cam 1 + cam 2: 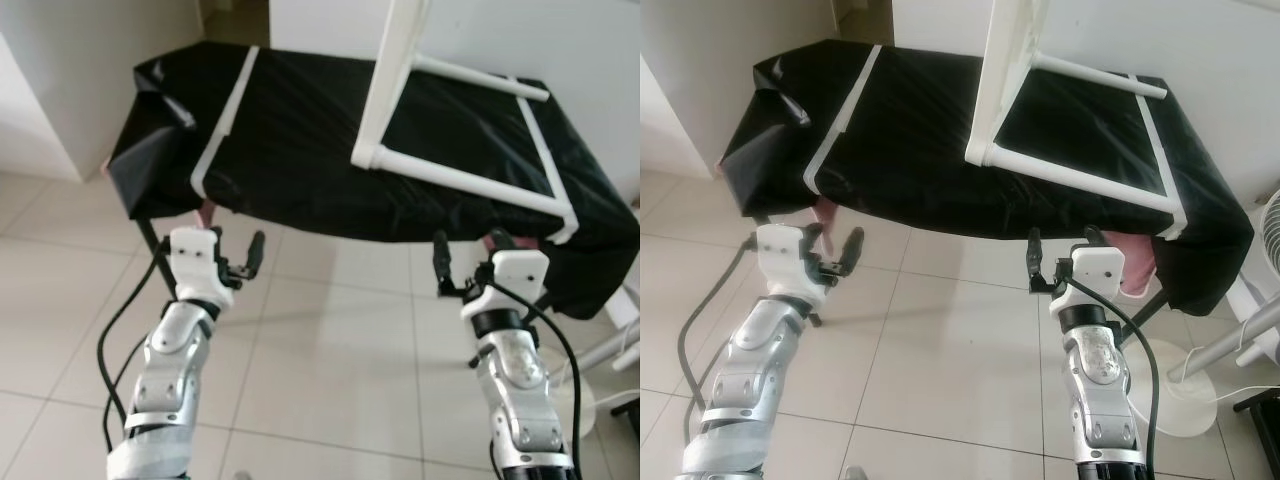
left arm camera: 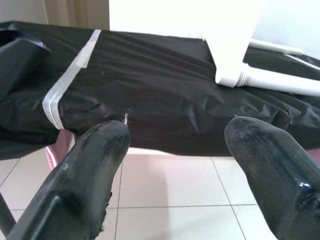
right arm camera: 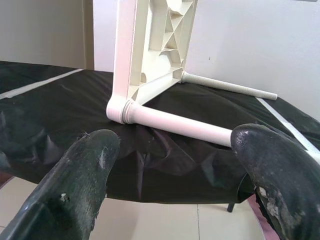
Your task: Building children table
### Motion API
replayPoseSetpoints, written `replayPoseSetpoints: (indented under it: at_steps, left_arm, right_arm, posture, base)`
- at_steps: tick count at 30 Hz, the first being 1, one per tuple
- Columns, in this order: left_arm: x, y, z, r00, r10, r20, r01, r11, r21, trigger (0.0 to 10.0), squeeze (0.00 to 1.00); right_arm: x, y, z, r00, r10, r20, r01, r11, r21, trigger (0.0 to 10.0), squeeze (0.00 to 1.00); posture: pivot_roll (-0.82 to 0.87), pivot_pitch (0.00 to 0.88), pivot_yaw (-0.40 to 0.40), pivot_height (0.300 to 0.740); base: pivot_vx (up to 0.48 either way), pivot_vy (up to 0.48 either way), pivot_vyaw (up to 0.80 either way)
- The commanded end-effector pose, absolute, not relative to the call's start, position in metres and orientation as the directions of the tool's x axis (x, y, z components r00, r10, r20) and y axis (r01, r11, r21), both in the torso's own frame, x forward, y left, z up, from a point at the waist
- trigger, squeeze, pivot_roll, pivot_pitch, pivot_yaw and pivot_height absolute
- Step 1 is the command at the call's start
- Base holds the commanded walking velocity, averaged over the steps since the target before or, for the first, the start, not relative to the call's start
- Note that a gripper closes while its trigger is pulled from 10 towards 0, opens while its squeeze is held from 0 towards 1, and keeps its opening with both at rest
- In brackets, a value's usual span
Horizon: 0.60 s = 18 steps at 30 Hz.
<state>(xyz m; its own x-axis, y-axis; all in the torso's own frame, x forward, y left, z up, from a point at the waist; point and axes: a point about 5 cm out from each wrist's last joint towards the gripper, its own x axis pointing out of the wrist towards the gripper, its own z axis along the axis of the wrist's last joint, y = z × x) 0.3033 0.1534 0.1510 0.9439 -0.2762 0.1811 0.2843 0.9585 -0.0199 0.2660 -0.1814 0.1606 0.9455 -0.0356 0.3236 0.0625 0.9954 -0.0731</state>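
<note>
My left gripper (image 1: 240,258) hangs in the air in front of the worktop's (image 1: 300,150) near edge, fingers (image 2: 95,165) spread apart, nothing between them. My right gripper (image 1: 470,258) is level with it on the other side, also spread wide and empty, just short of the same edge. Both are above the tiled floor (image 1: 330,350), touching nothing.

The worktop is wrapped in black plastic sheet with strips of white tape (image 1: 225,115) running across it, one near the left end, one near the right.

The white table (image 1: 395,70) stands on its edge on the worktop, toward the right half, with its ribbed underside (image 3: 160,45) facing right. Two white legs (image 1: 470,180) are in its lower corner sockets and lie flat along the sheet, pointing right: a near one close to the front edge, and a far one (image 1: 480,78) further back. The near leg's socket end (image 3: 122,110) is opposite my right gripper, apart from it.

A white fan base (image 1: 1180,400) stands on the floor at far right, beside the worktop's black leg (image 1: 1145,310). Black cables (image 1: 120,340) run along both my arms.
</note>
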Motion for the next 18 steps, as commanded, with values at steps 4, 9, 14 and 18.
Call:
replayPoseSetpoints:
  at_steps: [4,9,14,18]
  left_arm:
    - [0.3044,0.1554,0.1474,0.952,-0.256,0.167,0.265,0.964,-0.034,10.0,0.0]
    - [0.3056,0.1548,0.1482,0.95,-0.262,0.168,0.271,0.962,-0.034,10.0,0.0]
    - [0.3061,0.1546,0.1485,0.95,-0.265,0.169,0.274,0.961,-0.034,10.0,0.0]
    - [0.3053,0.1549,0.1492,0.949,-0.266,0.17,0.276,0.961,-0.035,10.0,0.0]
  right_arm:
    - [0.2686,-0.1833,0.1596,0.946,-0.024,0.324,0.053,0.995,-0.08,10.0,0.0]
    - [0.269,-0.1833,0.1593,0.945,-0.025,0.326,0.054,0.995,-0.081,10.0,0.0]
    - [0.2689,-0.1832,0.1593,0.945,-0.025,0.326,0.053,0.995,-0.08,10.0,0.0]
    - [0.2679,-0.1829,0.1581,0.946,-0.021,0.323,0.049,0.996,-0.08,10.0,0.0]
  posture:
    - [0.01,0.001,-0.055,0.74]
    - [0.01,0.0,-0.049,0.74]
    - [0.01,0.0,-0.048,0.74]
    - [0.01,0.0,-0.05,0.74]
  base:
    - [0.264,0.0,0.0]
    - [0.268,0.0,0.0]
    - [0.274,0.0,0.0]
    - [0.273,0.0,0.0]
